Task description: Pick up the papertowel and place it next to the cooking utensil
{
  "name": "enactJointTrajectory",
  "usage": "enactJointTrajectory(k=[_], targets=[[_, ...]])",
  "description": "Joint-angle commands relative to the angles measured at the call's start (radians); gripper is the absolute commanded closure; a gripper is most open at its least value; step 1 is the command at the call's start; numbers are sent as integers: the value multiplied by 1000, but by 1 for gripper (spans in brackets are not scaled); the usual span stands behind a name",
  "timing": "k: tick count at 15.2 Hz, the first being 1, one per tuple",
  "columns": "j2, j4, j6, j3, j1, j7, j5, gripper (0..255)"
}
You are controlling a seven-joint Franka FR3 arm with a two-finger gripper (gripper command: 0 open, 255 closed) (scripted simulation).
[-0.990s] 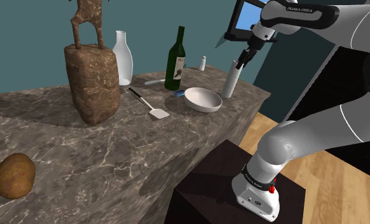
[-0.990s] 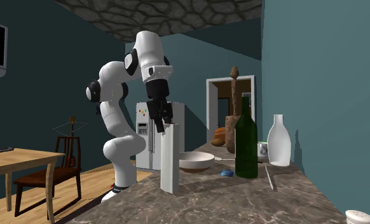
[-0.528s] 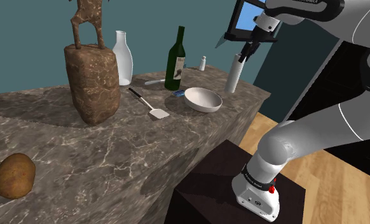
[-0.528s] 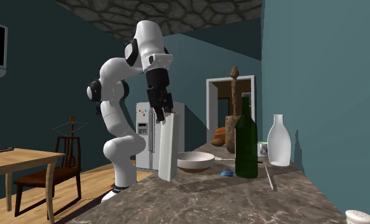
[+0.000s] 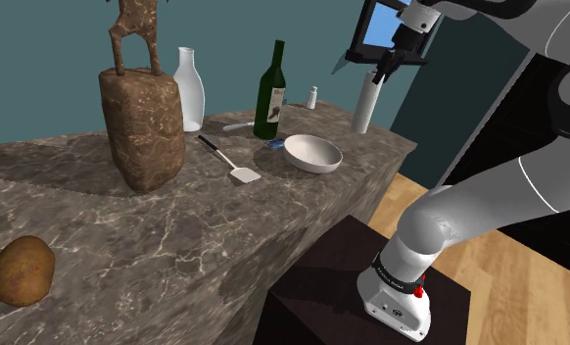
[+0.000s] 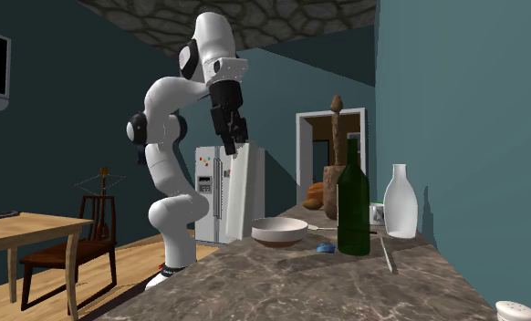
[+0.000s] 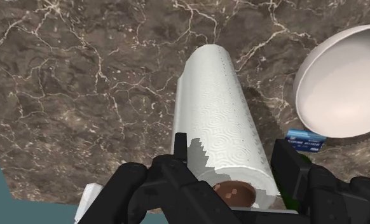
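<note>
Gripping the paper towel roll (image 5: 363, 108) by its top end, the tool (image 5: 381, 74) hangs it nearly upright just off the counter (image 5: 175, 225), at 2 o'clock from the bowl (image 5: 312, 154). Looks high enough to clear the bowl heading to the spatula (image 5: 230, 163) at its 9 o'clock.

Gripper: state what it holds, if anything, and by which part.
The gripper holds the white paper towel roll by its upper end, jaws pressed on opposite sides of the roll just below the brown core opening.

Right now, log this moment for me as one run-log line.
gripper: shut on paper towel roll | roll: tilted, held above marble counter | spatula: flat on counter, near white bowl | placement: not yet done
</note>
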Motion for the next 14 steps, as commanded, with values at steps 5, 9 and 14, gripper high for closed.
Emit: enactJointTrajectory(k=[5,9,14], targets=[[43,121,-79,-4,10,-7,14,255],[74,204,-133,-8,16,-11,24,255],[119,317,-204,-17,25,-18,38,255]])
